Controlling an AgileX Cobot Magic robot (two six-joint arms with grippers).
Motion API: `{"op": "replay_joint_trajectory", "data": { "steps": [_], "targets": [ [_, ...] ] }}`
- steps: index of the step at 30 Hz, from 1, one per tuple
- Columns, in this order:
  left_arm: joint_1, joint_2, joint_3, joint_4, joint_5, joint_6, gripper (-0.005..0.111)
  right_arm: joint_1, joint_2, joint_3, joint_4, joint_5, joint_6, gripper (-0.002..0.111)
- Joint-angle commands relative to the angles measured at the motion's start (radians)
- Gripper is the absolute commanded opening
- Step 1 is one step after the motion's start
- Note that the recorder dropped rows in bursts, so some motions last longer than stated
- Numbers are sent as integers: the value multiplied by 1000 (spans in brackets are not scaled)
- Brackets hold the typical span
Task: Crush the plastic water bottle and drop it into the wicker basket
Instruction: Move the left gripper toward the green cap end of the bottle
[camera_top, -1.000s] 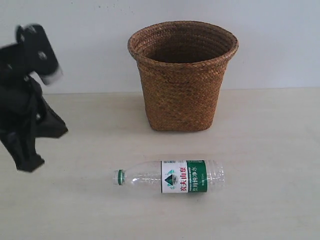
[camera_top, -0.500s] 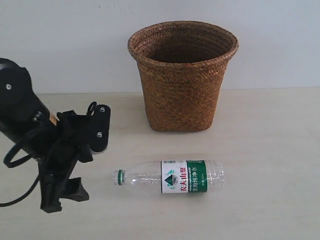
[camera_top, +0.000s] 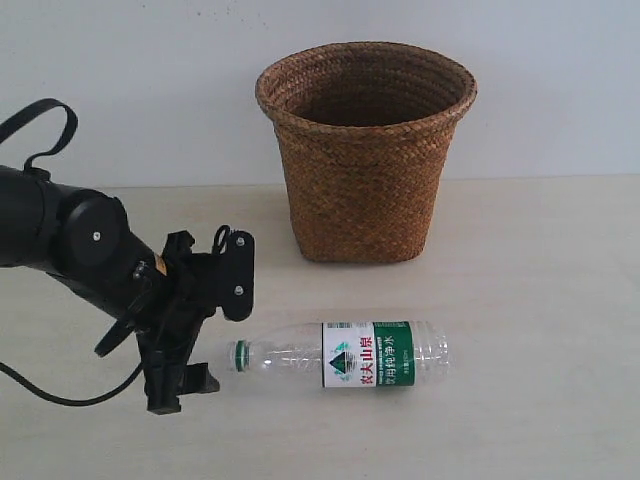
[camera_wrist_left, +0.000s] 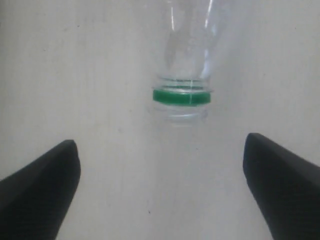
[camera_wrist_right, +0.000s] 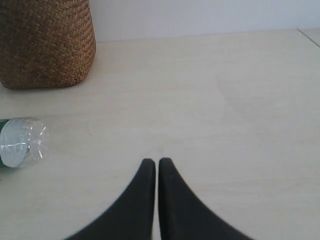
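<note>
Two grippers, one nearer: the left gripper (camera_top: 212, 335), jaws spread wide, faced the cap end of the plastic water bottle (camera_top: 350, 353), which lay on its side on the surface (camera_top: 540, 300) in front of the wicker basket (camera_top: 365, 190), long axis running left to right (right gripper (camera_wrist_right: 157, 167) pinched closed, farther off).

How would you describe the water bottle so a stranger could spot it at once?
Find the big brown wicker basket at the back of the pale table. In front of it, apart from it, the plastic water bottle lies on its side. It alone is clear, with a green cap facing the open left end effector and a white-and-green label with red characters.
</note>
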Motion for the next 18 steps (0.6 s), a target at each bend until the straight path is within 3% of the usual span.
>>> {"op": "replay_joint_trajectory", "data": {
  "steps": [1, 10, 18],
  "targets": [
    [-3, 43, 0, -33, -8, 29, 82, -1, -6, 0, 0, -6, 0, 0],
    [60, 43, 0, -342, 50, 219, 79, -1, -6, 0, 0, -6, -2, 0],
    [191, 43, 22, -909, 198, 725, 77, -1, -6, 0, 0, -6, -2, 0]
  ]
}}
